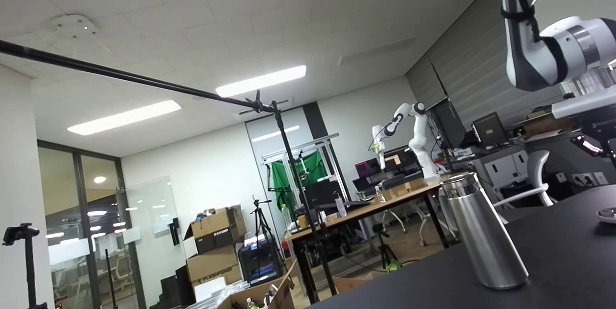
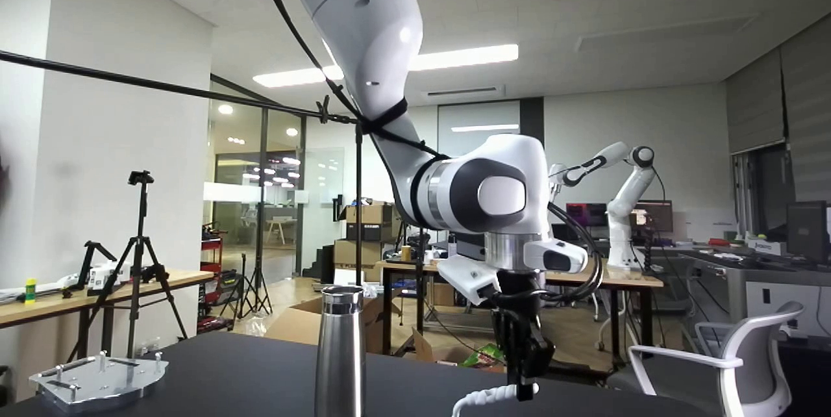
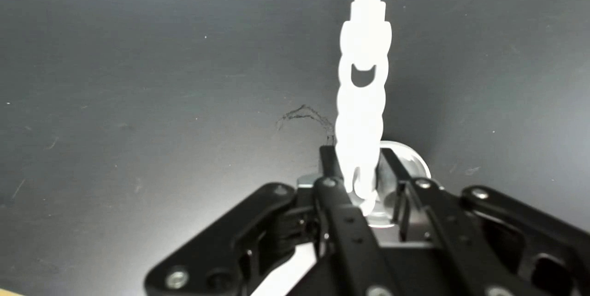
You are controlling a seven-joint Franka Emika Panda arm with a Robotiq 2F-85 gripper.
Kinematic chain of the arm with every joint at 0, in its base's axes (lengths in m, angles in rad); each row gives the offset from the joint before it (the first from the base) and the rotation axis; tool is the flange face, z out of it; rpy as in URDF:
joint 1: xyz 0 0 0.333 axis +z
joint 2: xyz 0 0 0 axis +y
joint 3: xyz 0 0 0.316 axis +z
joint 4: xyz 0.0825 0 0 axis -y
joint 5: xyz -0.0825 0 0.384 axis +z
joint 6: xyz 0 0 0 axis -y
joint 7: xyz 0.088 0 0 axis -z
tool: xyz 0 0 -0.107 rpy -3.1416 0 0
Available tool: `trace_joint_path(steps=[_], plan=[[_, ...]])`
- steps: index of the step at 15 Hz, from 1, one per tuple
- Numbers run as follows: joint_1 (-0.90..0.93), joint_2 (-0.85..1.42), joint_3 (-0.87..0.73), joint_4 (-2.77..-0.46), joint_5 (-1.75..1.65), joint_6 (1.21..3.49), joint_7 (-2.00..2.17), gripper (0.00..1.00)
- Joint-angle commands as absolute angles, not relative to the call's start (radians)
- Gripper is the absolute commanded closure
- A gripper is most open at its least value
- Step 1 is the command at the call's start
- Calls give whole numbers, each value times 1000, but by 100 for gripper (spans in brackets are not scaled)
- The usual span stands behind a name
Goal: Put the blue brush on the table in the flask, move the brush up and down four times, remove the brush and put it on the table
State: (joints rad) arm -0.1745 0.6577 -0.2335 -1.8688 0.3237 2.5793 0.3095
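Note:
My gripper (image 3: 356, 150) is shut on the twisted handle of a brush (image 3: 362, 102). The handle looks white in the wrist view and runs up out of the frame; the bristle end is out of view. In an exterior view, my gripper (image 2: 526, 391) points down and the brush handle (image 2: 487, 396) extends sideways from it, curving down towards the flask side. Whether the brush touches the table (image 2: 253, 365) cannot be told. The steel flask (image 2: 341, 352) stands upright and open, apart from the gripper; it also shows in an exterior view (image 1: 486, 237).
A round shiny thing (image 3: 410, 160) lies below the fingers on the black table; part of it shows in an exterior view (image 1: 607, 215). A silver plate with posts (image 2: 100, 381) sits on the table. A chair (image 2: 759, 352) stands beyond the table's edge.

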Motion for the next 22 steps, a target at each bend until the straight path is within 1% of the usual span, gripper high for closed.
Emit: trace_joint_path(steps=[1,14,15,18,22], plan=[[-190,656,-218,-1872,303,2580,321,75],[-190,656,-219,-1877,299,2580,321,75],[-190,656,-219,-1877,299,2580,321,94],[-146,602,-226,-1957,295,2788,333,94],[-65,510,-230,-2095,296,3118,331,94]])
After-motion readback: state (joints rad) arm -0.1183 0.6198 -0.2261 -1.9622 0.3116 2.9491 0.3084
